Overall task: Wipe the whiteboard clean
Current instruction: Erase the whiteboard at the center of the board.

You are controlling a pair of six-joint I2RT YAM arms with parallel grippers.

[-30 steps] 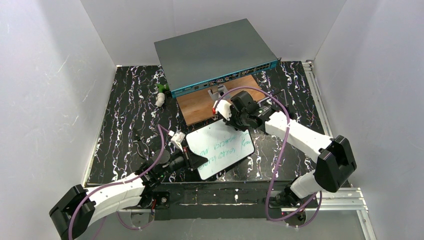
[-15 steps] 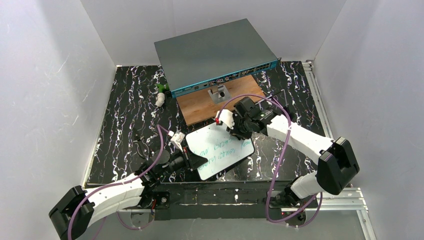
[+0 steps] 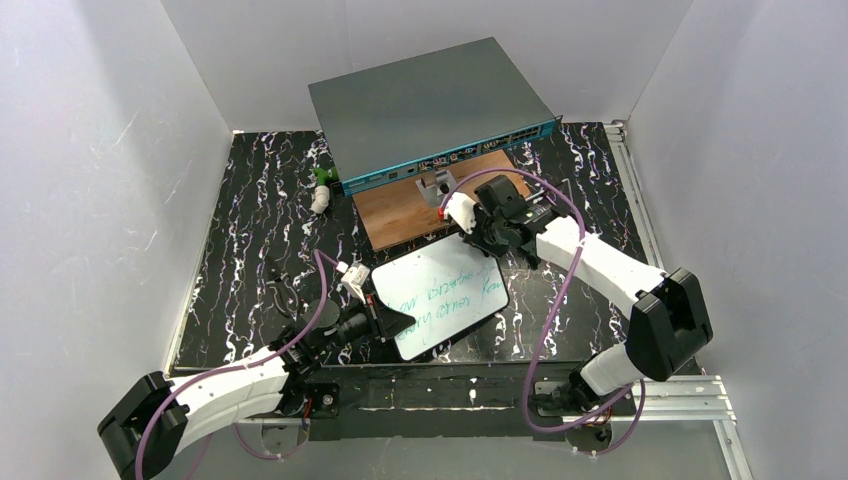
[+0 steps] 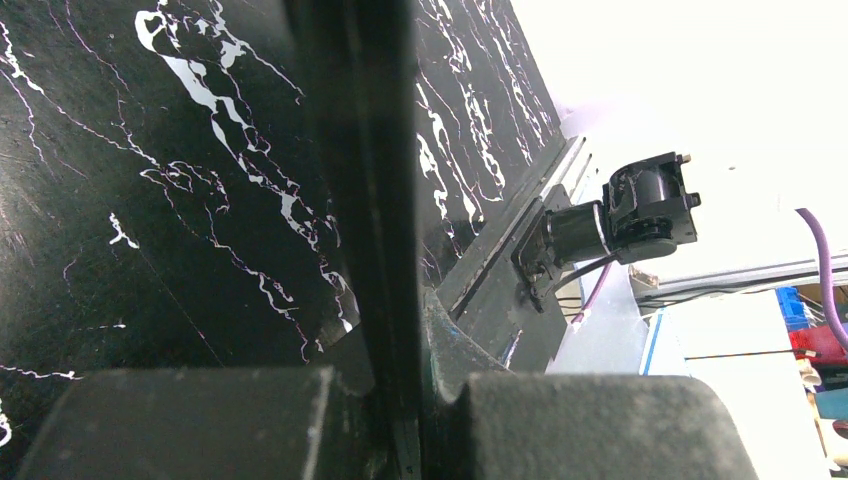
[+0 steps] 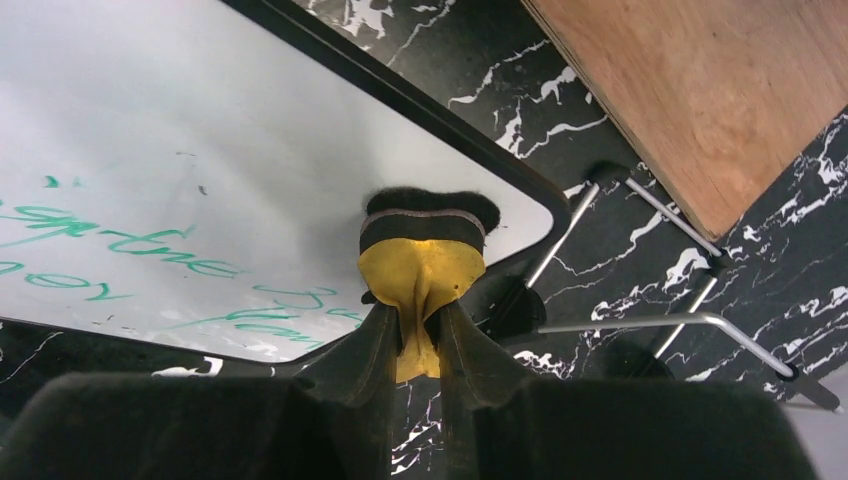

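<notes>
Right arm [image 3: 590, 255] extended, eraser [image 5: 420, 255] at whiteboard [image 3: 440, 290] corner, left arm [image 3: 240, 385] low

Illegible green scrawl [image 5: 130, 243] on whiteboard [image 3: 440, 297]

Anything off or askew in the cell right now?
Nothing spilled or broken. The whiteboard lies skewed to the table edges, its left rim pinched by the left gripper. The right gripper holds a yellow eraser at the board's far right corner; the green writing is only partly wiped.
</notes>
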